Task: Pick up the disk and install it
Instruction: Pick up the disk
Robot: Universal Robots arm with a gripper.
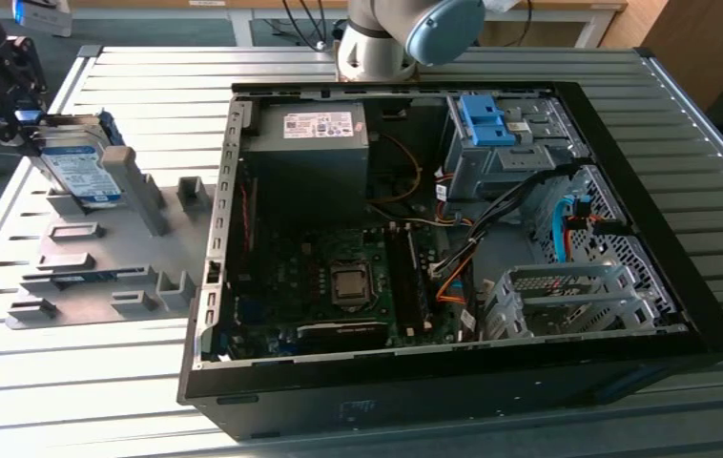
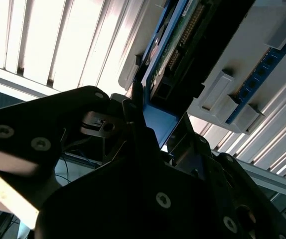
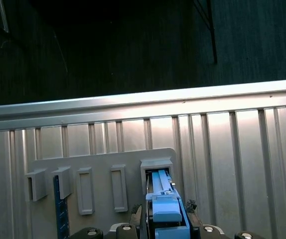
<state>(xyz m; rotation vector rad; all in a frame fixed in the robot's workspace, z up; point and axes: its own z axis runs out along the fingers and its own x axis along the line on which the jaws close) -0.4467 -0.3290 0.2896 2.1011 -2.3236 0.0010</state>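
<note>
The disk [image 1: 82, 170], a silver drive with a white-and-blue label in a blue bracket, stands on edge over the grey fixture plate [image 1: 145, 286] at the exterior view's left. My gripper [image 1: 30, 126] comes down on its upper end and is shut on the disk. In the first wrist view the blue bracket of the disk [image 3: 164, 211] runs between my fingers toward a raised slot [image 3: 157, 165] of the plate. The second wrist view shows the disk's [image 2: 170, 42] green circuit side and blue edge. The disk's lower end still sits in the slot.
An open black computer case [image 1: 667, 286] lies on the slatted metal table [image 1: 82, 401]. Inside it are a grey power supply [image 1: 317, 143], the mainboard [image 1: 336, 277], a bay with a blue bracket [image 1: 483, 119] and a metal drive cage [image 1: 566, 296]. A blue memory stick [image 3: 58, 209] stands in the plate.
</note>
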